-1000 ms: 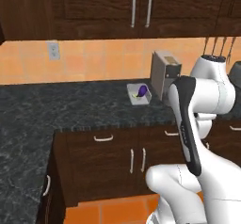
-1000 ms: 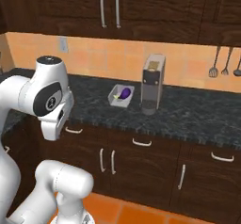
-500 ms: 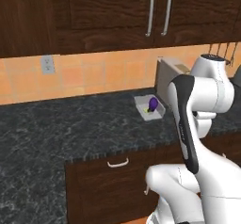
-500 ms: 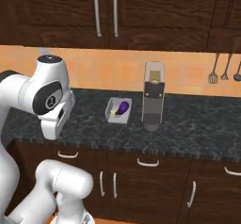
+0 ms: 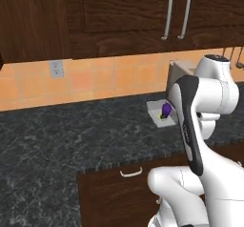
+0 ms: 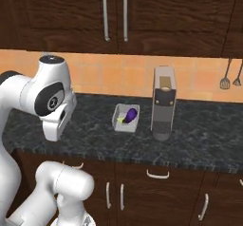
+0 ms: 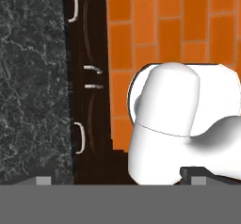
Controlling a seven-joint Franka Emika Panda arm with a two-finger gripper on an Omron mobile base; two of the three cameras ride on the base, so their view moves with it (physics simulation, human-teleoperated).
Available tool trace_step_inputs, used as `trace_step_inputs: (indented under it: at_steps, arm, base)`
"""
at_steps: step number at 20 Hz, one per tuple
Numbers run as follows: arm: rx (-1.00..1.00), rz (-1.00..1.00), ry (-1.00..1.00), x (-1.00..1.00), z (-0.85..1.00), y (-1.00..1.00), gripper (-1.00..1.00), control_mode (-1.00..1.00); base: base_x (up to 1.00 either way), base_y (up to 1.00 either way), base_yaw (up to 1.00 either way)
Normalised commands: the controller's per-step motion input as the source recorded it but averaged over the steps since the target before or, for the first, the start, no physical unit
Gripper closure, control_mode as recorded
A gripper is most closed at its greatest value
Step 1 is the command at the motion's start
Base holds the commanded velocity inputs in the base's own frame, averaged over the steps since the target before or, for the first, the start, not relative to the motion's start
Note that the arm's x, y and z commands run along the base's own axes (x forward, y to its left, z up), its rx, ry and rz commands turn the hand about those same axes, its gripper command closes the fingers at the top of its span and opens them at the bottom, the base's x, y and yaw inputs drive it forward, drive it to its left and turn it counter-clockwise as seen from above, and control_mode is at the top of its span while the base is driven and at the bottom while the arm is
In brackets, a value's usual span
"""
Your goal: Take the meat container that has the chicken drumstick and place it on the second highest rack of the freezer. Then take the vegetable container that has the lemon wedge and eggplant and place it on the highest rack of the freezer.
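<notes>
- Counter point(image 6: 199, 139): dark speckled granite, runs the full width under an orange tile backsplash point(image 6: 95, 80); in the left base view it wraps toward the camera as an L.
- Dark wood upper cabinets point(image 6: 142, 16) above, paired silver bar handles point(image 6: 115, 12). Lower cabinets point(image 6: 156, 192) same wood, curved silver pulls.
- Wall outlet point(image 5: 56, 68) on the backsplash, left part of the left base view.
- Vegetable container point(image 6: 125, 118): small pale tray, mid-depth on the counter, nearer the back edge than the front.
- Eggplant point(image 6: 130, 113) lies in the tray, purple, glossy. Lemon wedge point(image 6: 121, 121) is a tiny yellow-green bit at the tray's front end, touching or just beside the eggplant.
- Coffee machine point(image 6: 163, 102): silver-grey, upright, just beside the tray on its right in the right base view, not touching it.
- Utensils point(image 6: 231, 78) hang on the backsplash at the far right.
- Gripper point(image 7: 117, 177): fingertips point(image 7: 43, 180) set wide apart at the bottom of the hand view, nothing between them. It faces the orange tiled floor point(image 7: 164, 39) and the cabinet fronts, well away from the tray.
- Arm is folded back close to the base.
</notes>
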Motion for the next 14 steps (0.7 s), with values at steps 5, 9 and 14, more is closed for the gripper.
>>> trace_step_inputs:
  at_steps: [5, 9, 14]
  arm:
    - [0.0, 0.0, 0.0, 0.0, 0.0, 0.0, -1.0, 1.0]
    - [0.0, 0.0, 0.0, 0.0, 0.0, 0.0, -1.0, 1.0]
    - [0.0, 0.0, 0.0, 0.55, -0.3, -0.57, -1.0, -1.0]
  base:
    - [0.5, 0.16, 0.0]
    - [0.46, 0.0, 0.01]
    - [0.12, -0.01, 0.0]
